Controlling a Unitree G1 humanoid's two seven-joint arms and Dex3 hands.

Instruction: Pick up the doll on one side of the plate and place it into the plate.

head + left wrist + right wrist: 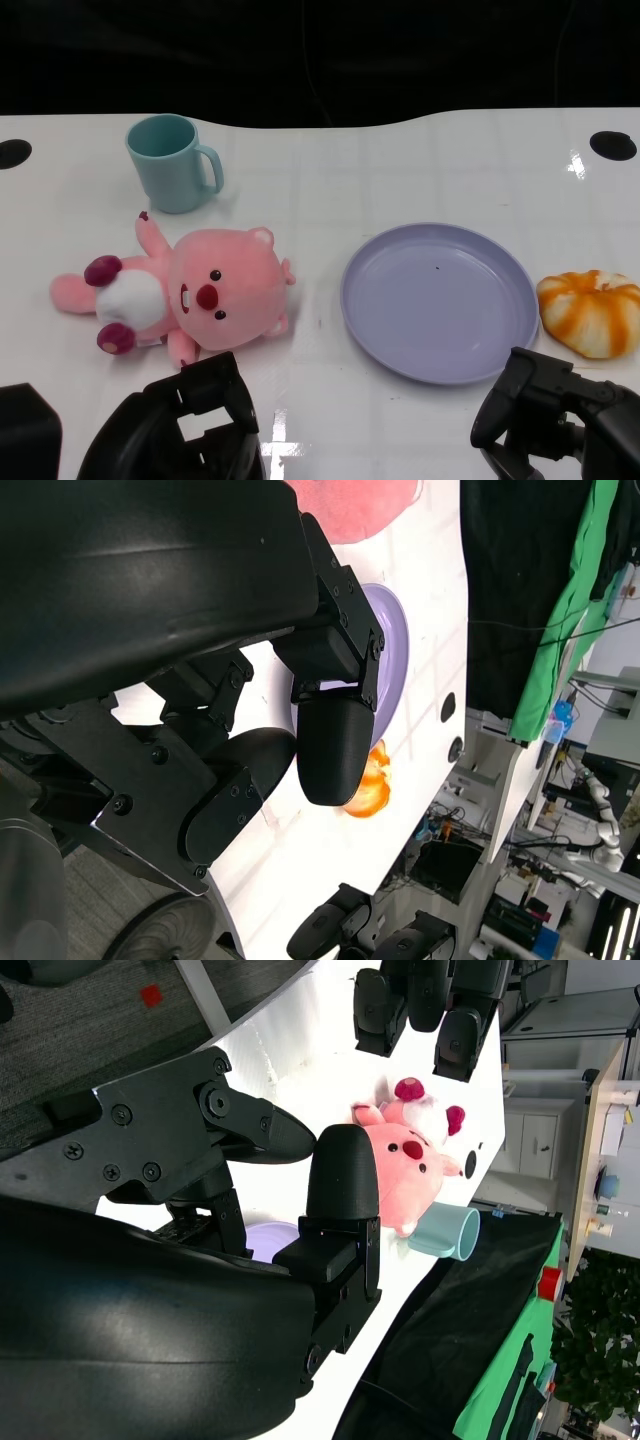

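Note:
A pink plush doll (190,293) with a white belly lies on its back on the white table, left of the lilac plate (437,300), which holds nothing. The doll also shows in the right wrist view (405,1155), and the plate in the left wrist view (388,660). My left hand (190,425) hovers at the table's near edge, just in front of the doll, fingers almost shut and holding nothing. My right hand (555,412) sits near the plate's front right rim, also almost shut. Neither hand touches the doll.
A teal mug (172,163) stands behind the doll. An orange-and-white plush pumpkin (592,311) lies right of the plate, close to my right hand. Black holes (612,145) mark the table's far corners.

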